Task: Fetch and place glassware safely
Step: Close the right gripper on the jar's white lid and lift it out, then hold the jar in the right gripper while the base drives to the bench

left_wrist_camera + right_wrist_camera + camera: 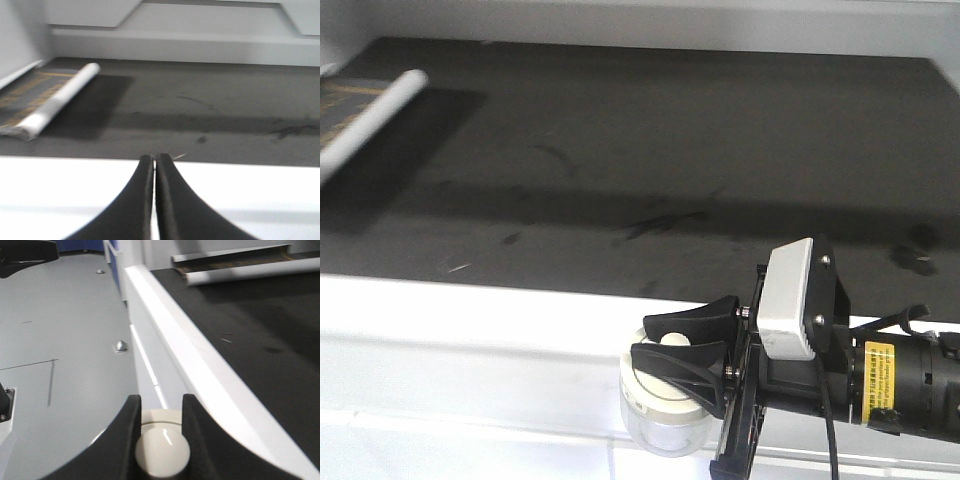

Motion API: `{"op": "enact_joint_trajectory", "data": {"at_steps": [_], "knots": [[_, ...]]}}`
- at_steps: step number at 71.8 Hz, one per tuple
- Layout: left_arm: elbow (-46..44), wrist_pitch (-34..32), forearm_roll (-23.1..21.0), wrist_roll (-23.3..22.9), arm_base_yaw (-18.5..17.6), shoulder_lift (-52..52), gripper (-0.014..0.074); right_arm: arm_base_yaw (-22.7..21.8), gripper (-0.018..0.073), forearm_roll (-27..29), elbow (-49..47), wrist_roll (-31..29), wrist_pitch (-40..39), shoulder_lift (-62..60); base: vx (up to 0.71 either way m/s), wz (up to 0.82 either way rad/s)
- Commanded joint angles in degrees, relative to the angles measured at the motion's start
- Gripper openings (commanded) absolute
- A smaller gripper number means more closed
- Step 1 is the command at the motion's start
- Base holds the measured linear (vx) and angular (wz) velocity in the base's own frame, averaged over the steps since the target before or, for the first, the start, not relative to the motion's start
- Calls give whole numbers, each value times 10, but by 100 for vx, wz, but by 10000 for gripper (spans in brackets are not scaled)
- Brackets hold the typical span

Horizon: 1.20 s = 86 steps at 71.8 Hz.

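My right tool [660, 337] grips the lid knob [673, 340] of the glass jar [665, 428], which hangs just off the table [620, 170] edge; my left tool [154, 162] is closed and empty. The glass looks brittle and slick, and the lid could slip off, so I judge the body a safer hold.

It looks like a lab or test room. A white-framed bench [470, 330] has a black mat [650, 140] on top and a rolled sheet [60, 100] at its far left. Plain white panels [200, 20] stand behind. The smooth grey floor [65, 330] has metal studs [120, 345] and marked lines [50, 385].
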Motion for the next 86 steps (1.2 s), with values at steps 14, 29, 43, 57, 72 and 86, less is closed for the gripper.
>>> {"op": "enact_joint_trajectory", "data": {"at_steps": [14,29,43,57,72,86], "knots": [[-14,-42,-5,0,-3,7,-7,-1,-1,34,-15,-5,-32,-16,-14,60],[-14,-42,-5,0,-3,7,-7,-1,-1,34,-14,-5,-31,-16,-11,82],[-14,-42,-5,0,-3,7,-7,-1,-1,34,-14,-5,-31,-16,-8,85],[-14,-42,-5,0,-3,7,-7,-1,-1,34,-14,-5,-31,-16,-3,70],[-14,-42,-5,0,-3,7,-7,-1,-1,34,-14,-5,-31,-16,2,58],[-14,-42,-5,0,-3,7,-7,-1,-1,34,-14,-5,-31,-16,4,54]]}}
